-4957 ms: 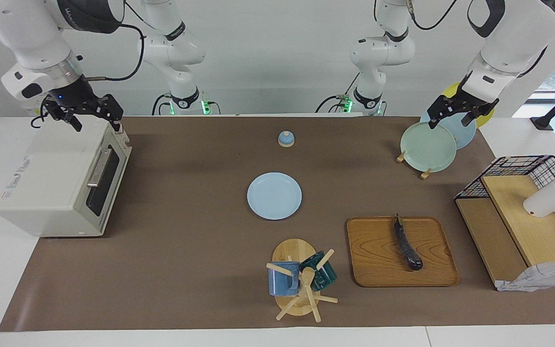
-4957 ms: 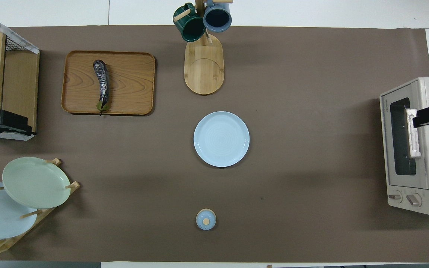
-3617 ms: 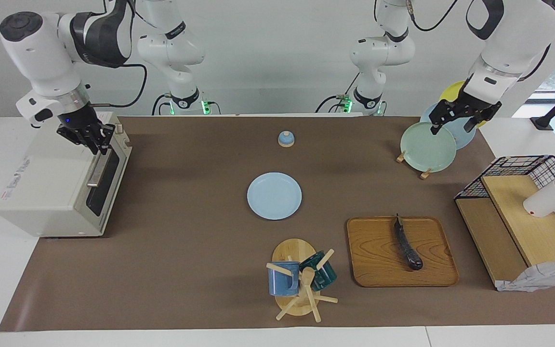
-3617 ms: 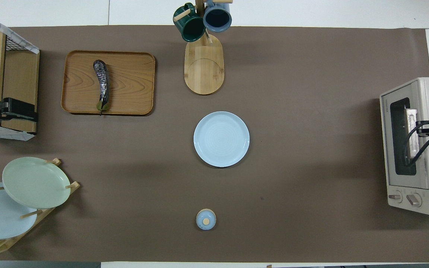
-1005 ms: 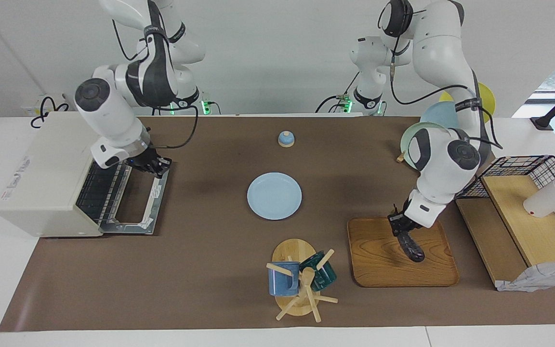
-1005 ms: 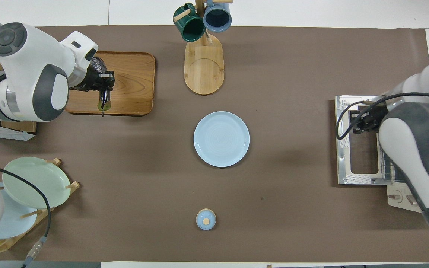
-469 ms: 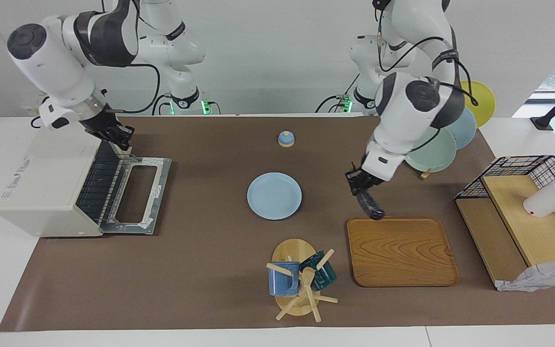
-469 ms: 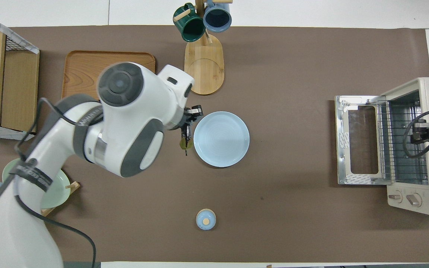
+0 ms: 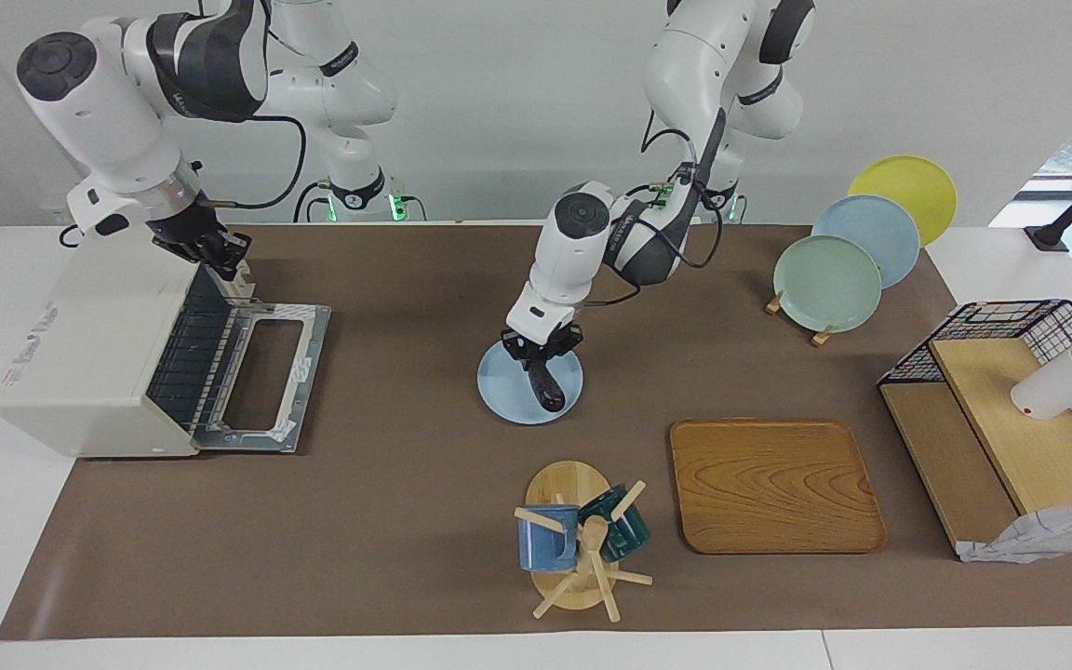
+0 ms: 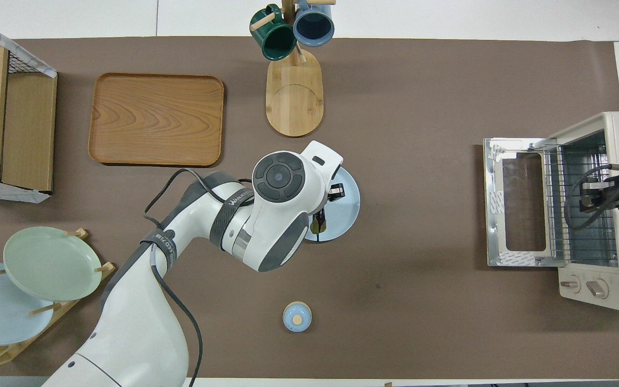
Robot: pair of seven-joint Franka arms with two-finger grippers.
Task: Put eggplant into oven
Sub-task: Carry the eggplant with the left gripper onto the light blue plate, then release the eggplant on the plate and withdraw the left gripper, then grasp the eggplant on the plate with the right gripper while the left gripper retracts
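My left gripper [image 9: 541, 361] is shut on the dark purple eggplant [image 9: 547, 389], which hangs down over the light blue plate [image 9: 503, 386] in the middle of the table. In the overhead view the left arm covers most of that plate [image 10: 348, 207]; only the eggplant's stem end [image 10: 317, 224] shows below the left gripper [image 10: 334, 192]. The cream oven [image 9: 99, 326] stands at the right arm's end of the table, its glass door [image 9: 305, 321] dropped flat and its wire rack [image 9: 192, 358] showing. My right gripper [image 9: 210, 247] is shut, holds nothing, and sits at the oven's top front corner.
A bare wooden tray [image 9: 769, 484] lies toward the left arm's end. A mug tree [image 9: 582, 544] with two mugs stands by the table edge farthest from the robots. A plate rack [image 9: 834, 279], a small blue lid [image 9: 552, 268] and a wire-and-wood shelf [image 9: 1011, 409] also stand here.
The left gripper lifted the eggplant off the wooden tray and carried it toward the oven's end, to over the blue plate. The right gripper pulled the oven door down, then rose to the oven's top.
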